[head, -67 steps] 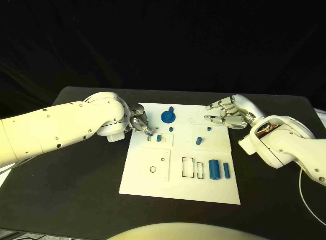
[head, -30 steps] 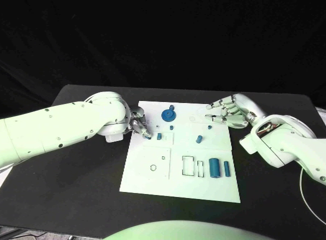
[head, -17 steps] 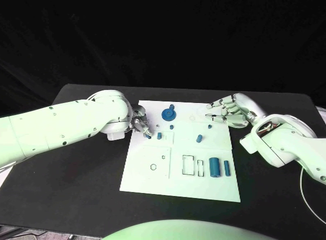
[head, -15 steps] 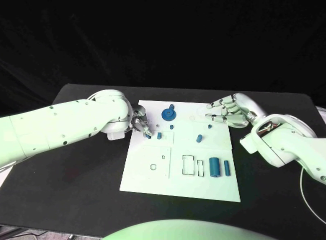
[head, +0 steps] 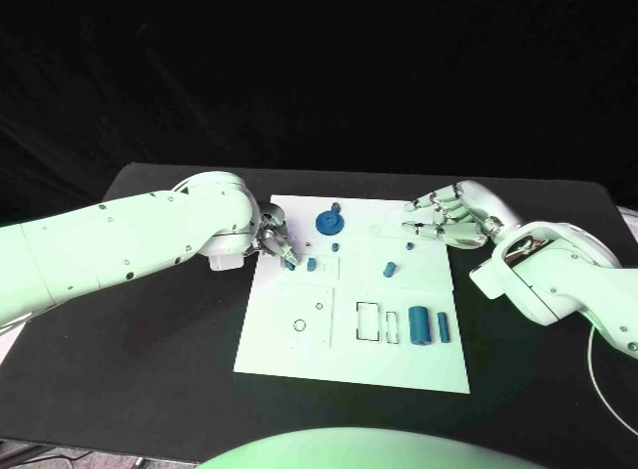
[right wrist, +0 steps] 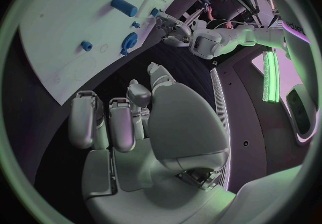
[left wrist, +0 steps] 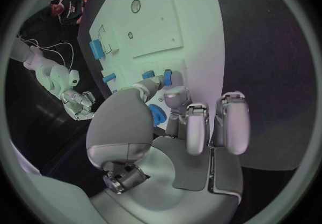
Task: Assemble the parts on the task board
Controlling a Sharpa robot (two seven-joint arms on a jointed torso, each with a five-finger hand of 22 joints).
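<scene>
Watching: I have the board point(head: 354, 337) lying on the black bench point(head: 149, 342), mid-scene, both arms reaching in at its far end.
Left hand: my left hand point(head: 274, 241) sits at the board's far left edge, fingers curled together above the board beside a small blue peg point(head: 311, 264); from the left wrist its fingertips point(left wrist: 176, 95) bunch right against blue pieces, but I cannot tell whether it has hold of one.
Right hand: my right hand point(head: 452, 217) hovers at the board's far right corner, fingers apart and loosely bent, nothing in it.
Gear: a blue gear point(head: 328, 225) lies at the far end of the board, just right of the left hand.
Pegs: another small peg point(head: 386, 268) lies mid-board, a tiny one point(head: 406, 249) just beyond it.
Cylinders: two blue cylinders point(head: 420, 326) lie side by side on the near right part of the board, next to outlined rectangular slots point(head: 366, 323).
</scene>
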